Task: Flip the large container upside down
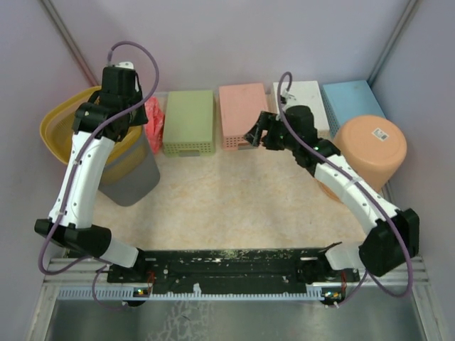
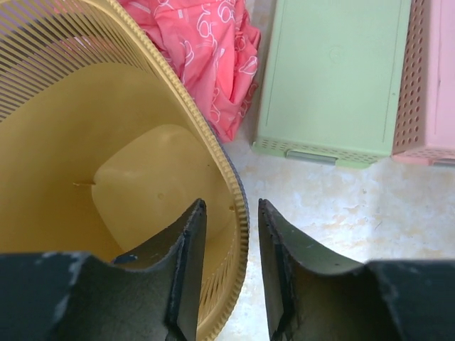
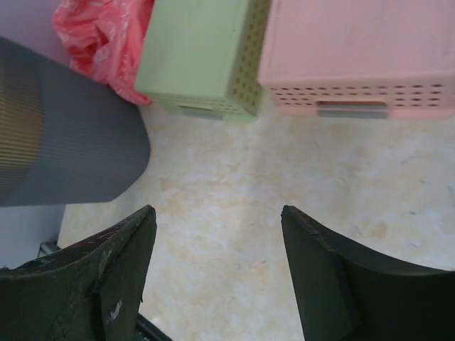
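Note:
A large yellow slatted basket [image 1: 57, 126] sits upright, nested in a grey ribbed container [image 1: 136, 179] at the left. My left gripper [image 1: 126, 122] hangs over the basket's right rim. In the left wrist view the gripper [image 2: 231, 206] straddles that rim [image 2: 240, 234], one finger inside the basket [image 2: 106, 177] and one outside, with a small gap on each side. My right gripper [image 1: 254, 133] is open and empty above the table, in front of the pink box; the right wrist view [image 3: 217, 213] shows only bare table between its fingers.
A red cloth [image 1: 153, 121] lies to the right of the basket. Green [image 1: 189, 121], pink [image 1: 242, 114], white [image 1: 304, 96] and blue [image 1: 352, 99] boxes line the back. An orange tub [image 1: 371, 148] stands upside down at the right. The grey container also shows in the right wrist view [image 3: 64, 142].

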Available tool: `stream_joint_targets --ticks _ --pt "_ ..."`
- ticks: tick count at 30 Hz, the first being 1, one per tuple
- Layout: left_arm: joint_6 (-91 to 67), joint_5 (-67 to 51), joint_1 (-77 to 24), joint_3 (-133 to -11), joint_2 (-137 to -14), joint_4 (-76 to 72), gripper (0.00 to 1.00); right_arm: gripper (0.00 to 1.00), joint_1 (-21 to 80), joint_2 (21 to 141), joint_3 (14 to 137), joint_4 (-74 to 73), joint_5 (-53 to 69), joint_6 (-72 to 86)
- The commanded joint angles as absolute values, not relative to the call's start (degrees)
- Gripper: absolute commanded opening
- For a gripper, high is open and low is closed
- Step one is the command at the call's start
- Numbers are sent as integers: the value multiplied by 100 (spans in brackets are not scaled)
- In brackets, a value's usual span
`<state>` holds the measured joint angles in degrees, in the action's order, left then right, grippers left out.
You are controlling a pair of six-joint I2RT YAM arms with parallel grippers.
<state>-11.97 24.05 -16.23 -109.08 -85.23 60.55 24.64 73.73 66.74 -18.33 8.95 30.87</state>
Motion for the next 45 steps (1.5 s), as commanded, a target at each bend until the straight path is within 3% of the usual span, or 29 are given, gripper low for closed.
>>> stream_joint_targets --ticks 1,3,4,10,16,26,45 --pt "-1290 2293 -1600 -10763 -8537 6230 33 69 2981 7983 7150 -598 1258 3589" --pt "-1328 2226 -1600 -10723 -8477 6190 4 66 3216 8239 7241 -76 1470 3687" --pt "-1346 2222 -1600 -10726 -8455 6188 0 65 3346 8359 7251 241 1520 3757" --pt "-1249 1576 -1600 -10699 -8173 5942 0 57 4012 9222 7663 2015 2040 4515" --pt "-697 25 -1608 -10130 -7479 5221 0 57 4379 10023 8462 2225 2130 4998" --pt "-167 -1837 -1608 -9165 -6747 4067 0 58 4515 10386 8712 2254 2292 5416" --pt "44 -2366 -1608 -9135 -6539 3958 0 58 4692 10558 8790 2246 2527 5458"
